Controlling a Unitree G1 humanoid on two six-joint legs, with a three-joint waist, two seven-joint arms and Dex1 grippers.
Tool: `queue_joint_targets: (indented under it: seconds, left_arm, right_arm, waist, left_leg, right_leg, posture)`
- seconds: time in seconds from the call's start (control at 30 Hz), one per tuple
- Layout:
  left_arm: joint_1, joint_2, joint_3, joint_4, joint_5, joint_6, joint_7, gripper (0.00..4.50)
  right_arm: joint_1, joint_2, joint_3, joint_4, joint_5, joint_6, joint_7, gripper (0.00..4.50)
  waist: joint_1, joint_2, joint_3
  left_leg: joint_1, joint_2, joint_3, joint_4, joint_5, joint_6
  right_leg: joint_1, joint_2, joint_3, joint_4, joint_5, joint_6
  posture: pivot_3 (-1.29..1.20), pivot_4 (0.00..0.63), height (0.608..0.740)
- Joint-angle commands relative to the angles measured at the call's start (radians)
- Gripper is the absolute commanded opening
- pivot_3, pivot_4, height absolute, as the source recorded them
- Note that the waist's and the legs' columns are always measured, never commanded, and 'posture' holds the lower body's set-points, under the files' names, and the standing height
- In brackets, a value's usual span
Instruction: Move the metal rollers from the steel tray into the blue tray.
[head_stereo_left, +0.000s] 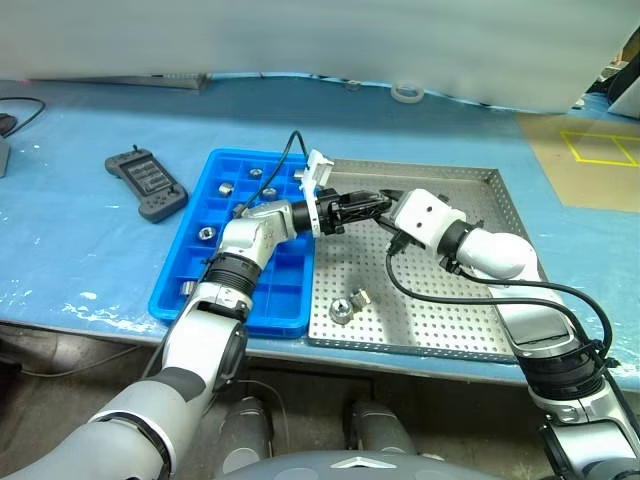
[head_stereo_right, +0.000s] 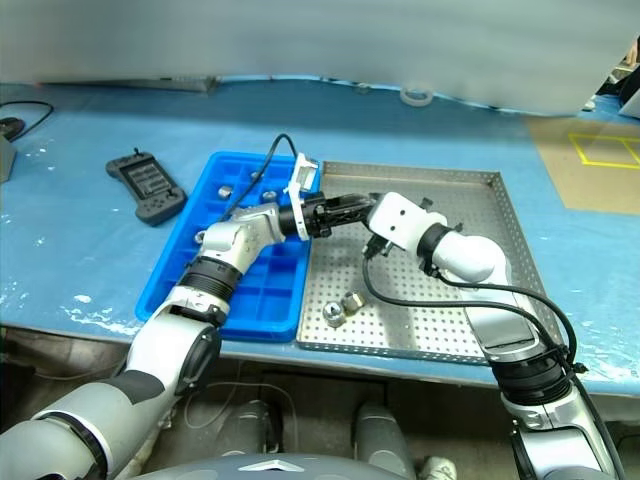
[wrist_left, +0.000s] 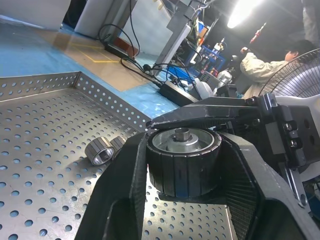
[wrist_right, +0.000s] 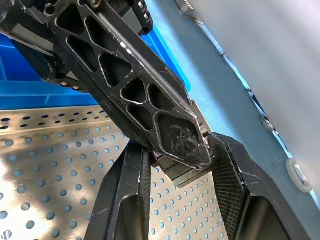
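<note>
Grip: we see both black two-finger grippers, left (head_stereo_left: 372, 207) and right (head_stereo_left: 381, 204), clamped on one silver-grey cylindrical metal roller (wrist_left: 183, 159) | Position: above perforated steel tray (head_stereo_left: 470, 300).

Rollers in my two pincers: one (wrist_left: 184, 159) | rollers loose on the steel tray (head_stereo_left: 470, 330): two (head_stereo_left: 340, 308) (head_stereo_left: 360, 296) | rollers I can count in the blue tray (head_stereo_left: 200, 205): six | trays: two | handheld controller (head_stereo_left: 146, 183): one | tape ring (head_stereo_left: 405, 92): one
</note>
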Motion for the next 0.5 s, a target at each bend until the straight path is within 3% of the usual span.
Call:
queue_joint_targets:
  seconds: [0.03,0.23,0.5]
  left_arm:
    - [-0.013,-0.001,0.028,-0.066,-0.024,-0.001,0.022,1.73]
    - [-0.007,0.004,0.033,-0.08,-0.022,-0.001,0.041,1.73]
    - [0.013,0.05,0.049,-0.154,-0.025,-0.005,0.065,1.73]
  right_arm:
    - [-0.014,0.002,-0.029,-0.015,0.031,-0.055,0.002,1.71]
    - [-0.043,0.016,-0.043,-0.01,0.067,-0.022,0.002,3.76]
    - [-0.038,-0.001,-0.044,0.008,0.068,-0.048,0.009,3.76]
  waist:
    - [0.0,0.0,0.0]
    - [0.0,0.0,0.0]
    - [0.0,0.0,0.0]
  left_leg:
    - [0.0,0.0,0.0,0.0,0.0,0.0]
    - [0.0,0.0,0.0,0.0,0.0,0.0]
    - [0.0,0.0,0.0,0.0,0.0,0.0]
  right_leg:
    - [0.0,0.0,0.0,0.0,0.0,0.0]
    - [0.0,0.0,0.0,0.0,0.0,0.0]
    - [0.0,0.0,0.0,0.0,0.0,0.0]
  posture:
    - [-0.24,0.15,0.74]
    - [-0.23,0.15,0.74]
    - [-0.22,0.15,0.74]
